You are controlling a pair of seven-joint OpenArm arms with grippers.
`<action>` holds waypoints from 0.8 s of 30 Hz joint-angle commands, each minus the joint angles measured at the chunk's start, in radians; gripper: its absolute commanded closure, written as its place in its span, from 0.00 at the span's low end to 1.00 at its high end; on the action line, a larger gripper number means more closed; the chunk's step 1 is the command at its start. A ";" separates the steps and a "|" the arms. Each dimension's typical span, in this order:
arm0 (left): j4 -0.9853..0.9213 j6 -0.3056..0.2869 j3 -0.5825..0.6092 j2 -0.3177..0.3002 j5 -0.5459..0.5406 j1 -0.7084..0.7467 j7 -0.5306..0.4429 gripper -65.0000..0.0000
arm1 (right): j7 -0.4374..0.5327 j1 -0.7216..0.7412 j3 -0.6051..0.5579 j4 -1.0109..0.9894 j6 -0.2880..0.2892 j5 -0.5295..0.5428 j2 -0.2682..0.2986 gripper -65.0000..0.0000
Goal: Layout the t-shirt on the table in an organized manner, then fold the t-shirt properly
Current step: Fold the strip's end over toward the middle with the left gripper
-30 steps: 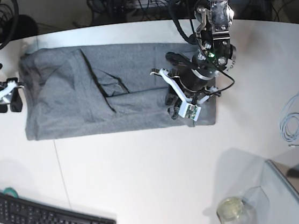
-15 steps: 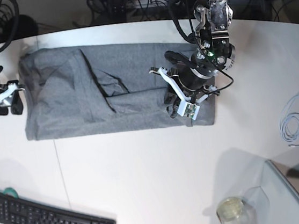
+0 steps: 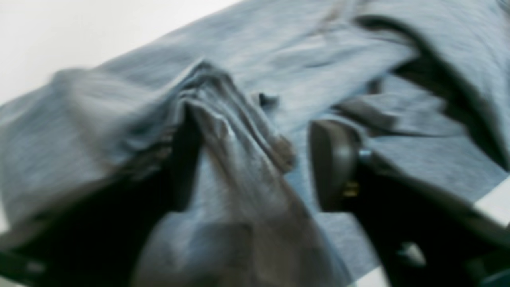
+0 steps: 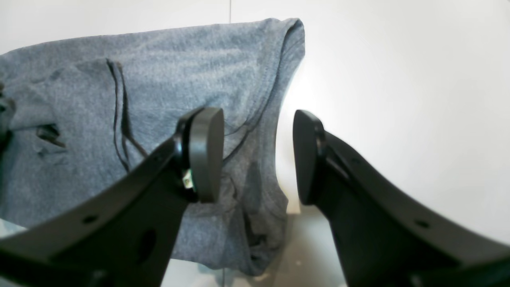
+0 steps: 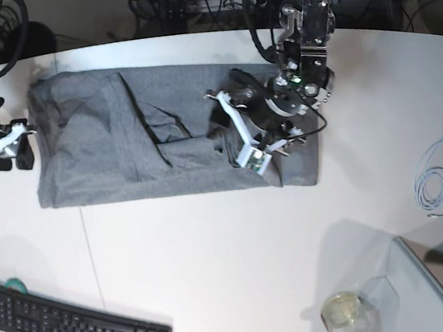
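You are parting the left gripper (image 5: 237,130) jaws over a bunched ridge of the t-shirt (image 5: 106,139), lying half-folded on the table (image 5: 215,247), while your right gripper (image 4: 257,155) is waiting open beside its edge.

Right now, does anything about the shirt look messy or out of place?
Yes. The heather-grey cotton t-shirt lies roughly rectangular, but fabric is bunched into a raised ridge between the left gripper fingers, near its folded-over middle.

Grey t-shirt (image 5: 99,148) lies partly folded, creased at centre, spread flat across the white counter (image 5: 215,247).
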 commanded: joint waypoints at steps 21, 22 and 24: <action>0.145 -0.001 -0.057 -0.011 -0.012 0.091 -0.017 1.00 | 0.020 0.005 0.007 0.014 0.003 0.018 -0.012 0.58; 0.133 -0.001 -0.057 -0.011 -0.012 0.091 -0.017 1.00 | 0.020 0.005 0.007 0.016 0.003 0.018 -0.014 0.58; 0.118 -0.001 -0.058 -0.011 -0.012 0.092 -0.017 1.00 | 0.020 0.005 0.003 0.016 0.003 0.018 -0.015 0.58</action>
